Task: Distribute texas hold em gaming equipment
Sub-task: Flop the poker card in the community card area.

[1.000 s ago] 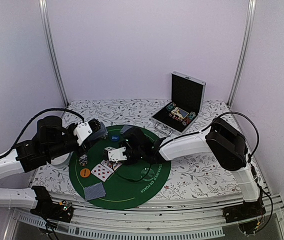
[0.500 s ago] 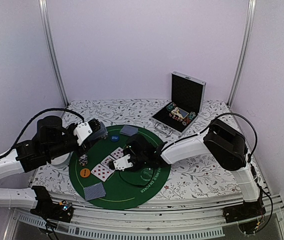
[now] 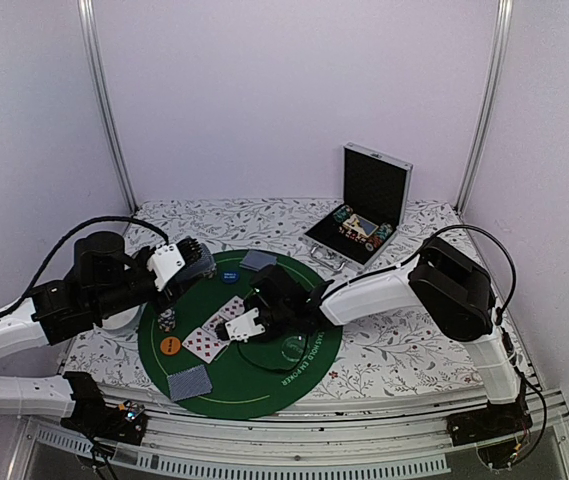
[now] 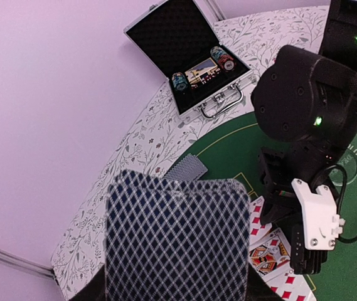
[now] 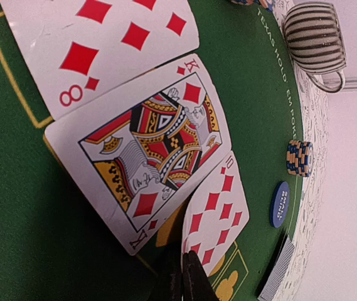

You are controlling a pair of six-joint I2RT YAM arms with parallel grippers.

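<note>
Three cards: 8 (image 5: pixel 96 44), K (image 5: pixel 147 150) and 10 (image 5: pixel 219 210), all diamonds, lie face up in a row mid-mat (image 3: pixel 264 385), likely as the shared board.
Right gripper (image 5: pixel 182 269): tips together with no gap, at the 10's edge; whether it pinches the card cannot be told. Probably it is nudging the card into line.
Left gripper (image 3: pixel 179 262): grips the deck (image 4: pixel 178 244), backs to its camera, raised at the mat's left edge, likely ready for dealing.
Hands: face-down cards near (image 3: pixel 189 382) and far (image 3: pixel 259 260), seemingly one per seat.
Chips: a stack (image 5: pixel 298 158) on the mat's rim, with a blue disc (image 5: pixel 279 204) further along.
Writing: "TEXAS HOLD'EM POKER" round the mat; the disc's print is too small to read.
</note>
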